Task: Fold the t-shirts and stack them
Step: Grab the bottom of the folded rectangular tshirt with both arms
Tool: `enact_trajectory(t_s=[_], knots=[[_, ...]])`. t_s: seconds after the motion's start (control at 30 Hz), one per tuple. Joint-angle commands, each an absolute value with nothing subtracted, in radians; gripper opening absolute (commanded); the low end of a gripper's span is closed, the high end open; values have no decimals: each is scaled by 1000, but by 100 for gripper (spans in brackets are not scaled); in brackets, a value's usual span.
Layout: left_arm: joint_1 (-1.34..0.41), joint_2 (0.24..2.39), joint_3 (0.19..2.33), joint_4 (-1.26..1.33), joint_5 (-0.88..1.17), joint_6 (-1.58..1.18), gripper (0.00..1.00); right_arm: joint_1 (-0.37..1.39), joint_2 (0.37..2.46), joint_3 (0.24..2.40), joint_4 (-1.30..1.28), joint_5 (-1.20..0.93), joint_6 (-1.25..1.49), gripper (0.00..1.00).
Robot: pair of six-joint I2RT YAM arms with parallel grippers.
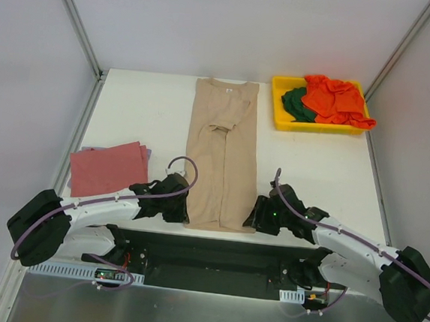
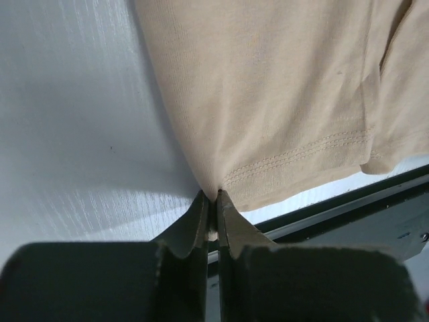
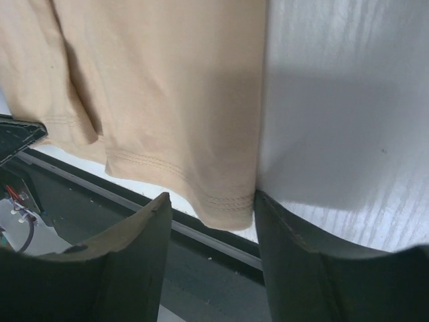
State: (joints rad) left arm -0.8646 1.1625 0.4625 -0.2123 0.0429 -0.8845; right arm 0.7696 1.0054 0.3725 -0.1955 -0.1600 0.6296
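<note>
While the tan t-shirt is lying lengthwise down the middle of the table, folded narrow with its hem at the near edge, the left gripper is pinching the hem's left corner between tightly pressed fingers. The right gripper is straddling the hem's right corner, its fingers standing apart around the cloth. A dusty-red t-shirt is lying folded at the left, and orange-red t-shirts and a dark green t-shirt are sitting in the yellow bin.
</note>
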Motion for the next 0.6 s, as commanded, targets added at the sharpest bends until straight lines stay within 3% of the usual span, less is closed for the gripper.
enact_trajectory(t_s=[0.0, 0.03, 0.07, 0.13, 0.17, 0.57], knots=[[-873, 1151, 442, -238, 34, -893, 0, 770, 1016, 356, -274, -155, 657, 47], [-874, 1138, 436, -239, 38, -894, 0, 770, 1015, 356, -282, -149, 655, 36], [-873, 1129, 431, -239, 46, -896, 0, 772, 1014, 353, -285, -147, 652, 32], [-871, 1105, 420, -245, 58, -899, 0, 776, 1008, 344, -272, -150, 644, 8], [-873, 1088, 417, -252, 66, -899, 0, 784, 997, 335, -262, -164, 643, 0], [-896, 760, 331, -299, 204, -979, 0, 887, 628, 224, -273, -241, 758, 1]])
